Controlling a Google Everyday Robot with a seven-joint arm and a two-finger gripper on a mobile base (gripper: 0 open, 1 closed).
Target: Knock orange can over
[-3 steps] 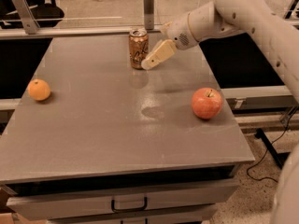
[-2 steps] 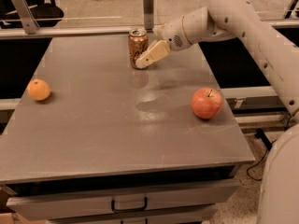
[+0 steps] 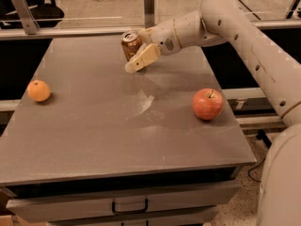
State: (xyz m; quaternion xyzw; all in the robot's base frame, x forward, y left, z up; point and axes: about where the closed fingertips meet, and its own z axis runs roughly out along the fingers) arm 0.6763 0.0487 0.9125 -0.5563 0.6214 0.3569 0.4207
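The orange can (image 3: 130, 44) stands at the far middle of the grey table (image 3: 94, 131), tilted to the left with its silver top leaning away from the gripper. My gripper (image 3: 139, 60) reaches in from the right on a white arm. Its cream-coloured fingers (image 3: 143, 56) press against the can's right side and front, hiding the can's lower right part.
A round orange fruit (image 3: 38, 90) lies near the left edge of the table. A red apple (image 3: 207, 103) sits at the right, near the right edge. A metal rail and posts (image 3: 149, 6) run behind the table. A drawer handle (image 3: 130, 206) shows below the front edge.
My gripper has pushed left against the can. The can, upright before, now tilts to the left.
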